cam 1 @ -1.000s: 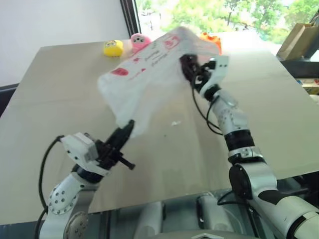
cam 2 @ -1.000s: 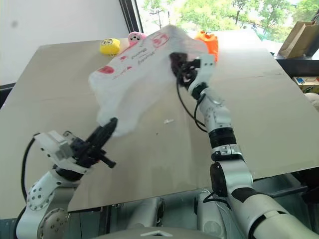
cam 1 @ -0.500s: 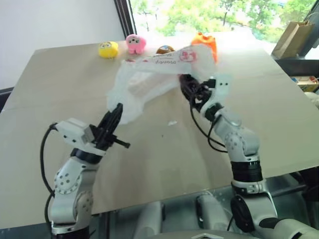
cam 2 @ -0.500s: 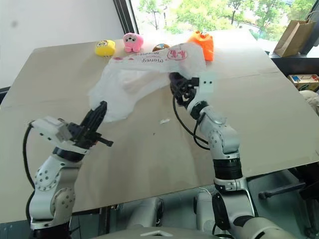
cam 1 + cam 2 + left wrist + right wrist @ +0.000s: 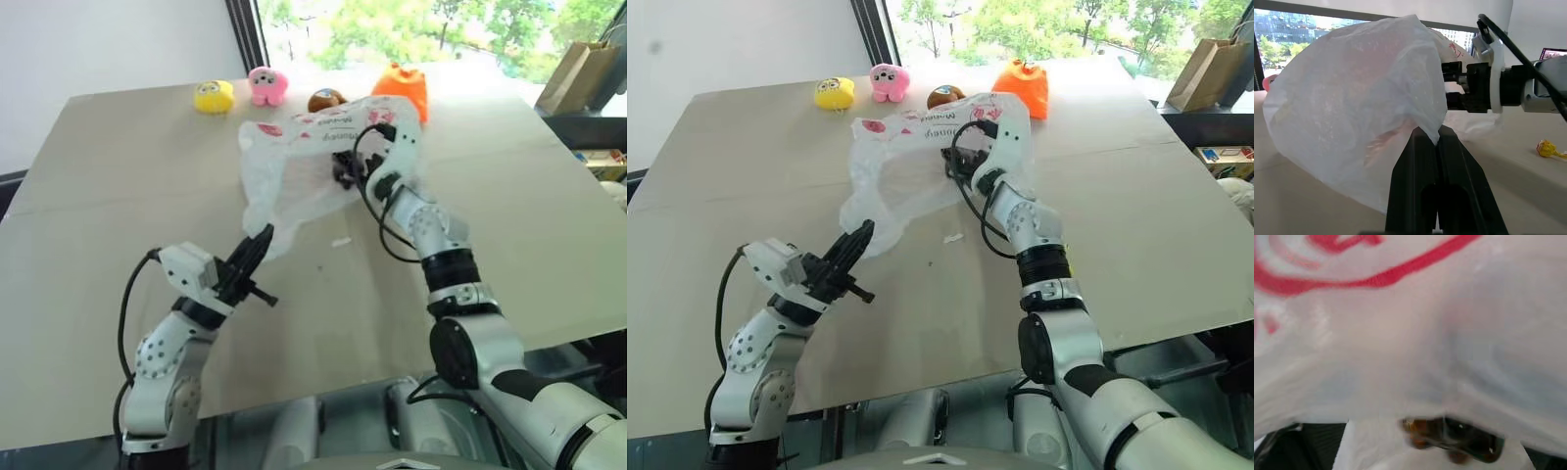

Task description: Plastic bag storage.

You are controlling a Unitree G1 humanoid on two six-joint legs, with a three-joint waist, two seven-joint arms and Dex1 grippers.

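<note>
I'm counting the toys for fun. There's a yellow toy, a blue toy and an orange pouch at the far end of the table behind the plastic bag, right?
Almost. The toy beside the yellow toy is pink, not blue, as the left eye view shows. The orange pouch does sit at the far end of the table, behind the plastic bag.

I see the plastic bag, a large, crinkly, translucent white film bag with red printed logos and text. It is bunched and ballooned above the far middle of the table, its lower corner trailing down towards the near left.
</note>
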